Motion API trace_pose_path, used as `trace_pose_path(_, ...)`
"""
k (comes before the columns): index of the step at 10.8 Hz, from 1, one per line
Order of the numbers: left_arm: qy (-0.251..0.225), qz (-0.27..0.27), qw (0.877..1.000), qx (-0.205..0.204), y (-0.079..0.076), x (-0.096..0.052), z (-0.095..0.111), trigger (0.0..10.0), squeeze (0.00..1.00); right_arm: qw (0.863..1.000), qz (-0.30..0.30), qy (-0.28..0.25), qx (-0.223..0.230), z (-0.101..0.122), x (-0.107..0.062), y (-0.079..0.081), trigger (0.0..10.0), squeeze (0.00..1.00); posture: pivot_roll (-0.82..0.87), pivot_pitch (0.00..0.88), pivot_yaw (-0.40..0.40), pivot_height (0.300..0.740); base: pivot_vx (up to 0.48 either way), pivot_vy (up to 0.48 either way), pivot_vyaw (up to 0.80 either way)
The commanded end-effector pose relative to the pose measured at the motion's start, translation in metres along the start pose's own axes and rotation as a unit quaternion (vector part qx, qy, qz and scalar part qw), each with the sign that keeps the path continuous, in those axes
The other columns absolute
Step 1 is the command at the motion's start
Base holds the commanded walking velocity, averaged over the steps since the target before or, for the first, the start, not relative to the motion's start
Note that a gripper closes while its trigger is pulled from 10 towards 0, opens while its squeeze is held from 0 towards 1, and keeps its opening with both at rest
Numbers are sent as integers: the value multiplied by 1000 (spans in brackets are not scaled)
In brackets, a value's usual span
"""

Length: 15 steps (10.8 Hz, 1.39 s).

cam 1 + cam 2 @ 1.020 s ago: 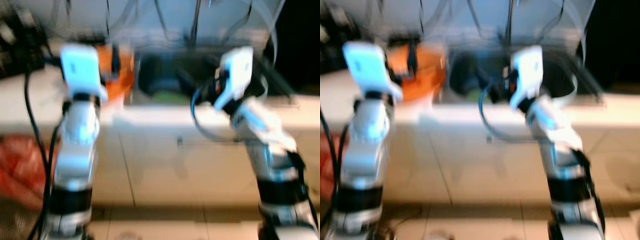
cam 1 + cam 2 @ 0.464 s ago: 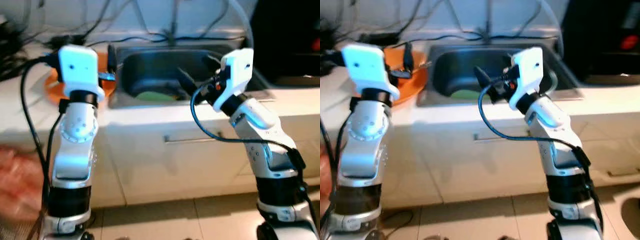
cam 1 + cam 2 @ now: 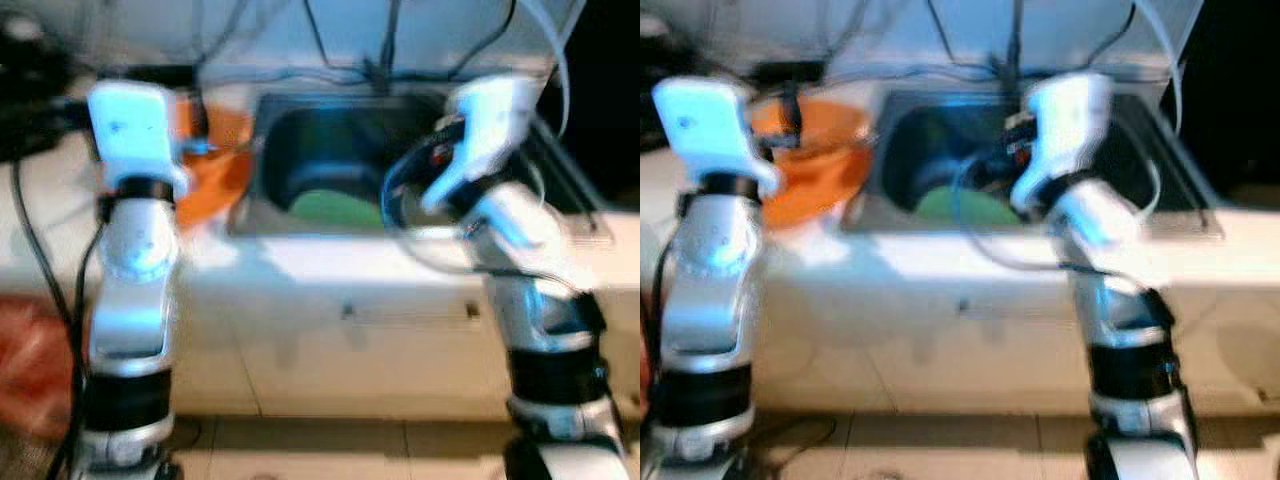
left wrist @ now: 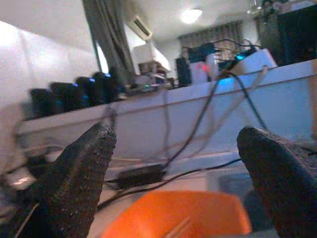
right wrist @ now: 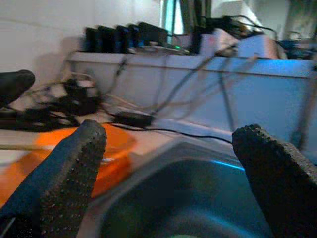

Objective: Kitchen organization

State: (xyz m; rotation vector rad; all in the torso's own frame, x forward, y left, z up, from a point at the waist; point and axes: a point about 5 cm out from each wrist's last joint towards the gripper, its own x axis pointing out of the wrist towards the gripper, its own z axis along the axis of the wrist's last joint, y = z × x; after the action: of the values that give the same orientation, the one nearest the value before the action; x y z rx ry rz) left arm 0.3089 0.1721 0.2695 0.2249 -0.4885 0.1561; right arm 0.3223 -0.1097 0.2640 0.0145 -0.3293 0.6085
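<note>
Round orange bowl beside dark sink

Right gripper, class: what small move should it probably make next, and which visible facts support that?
Probably lower the right gripper into the sink toward the green item. Its fingers are spread wide with nothing between them, it hangs above the basin, and the green item lies on the sink's floor below.
</note>
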Motion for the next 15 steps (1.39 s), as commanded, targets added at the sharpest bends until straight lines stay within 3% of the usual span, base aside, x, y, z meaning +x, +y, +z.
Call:
trace_pose_path(1,-5,-7,1000,-8,-7,-2,5,10000,0,1000,-13,-2,-3,2,-6,-8,10000,0,54,86,-1,740,277,0,0)
trace_pose_path(3,-7,-9,1000,-13,-7,-8,6,10000,0,1000,-10,6,2,-2,-8,-6,10000,0,62,112,-13,740,0,0,0)
trace_pose_path(9,18,5,999,28,1,-29,5,10000,0,999,-25,33,29,-16,-17,-4,10000,0,109,188,-46,740,0,0,0)
trace_pose_path(12,23,4,999,32,2,-33,8,10000,0,998,-38,37,42,-20,-19,-2,10000,0,114,221,-46,740,0,0,0)
trace_pose_path(15,12,53,996,68,17,-27,12,10000,0,996,-66,29,45,-18,-17,-8,10000,0,106,229,-44,740,0,0,0)
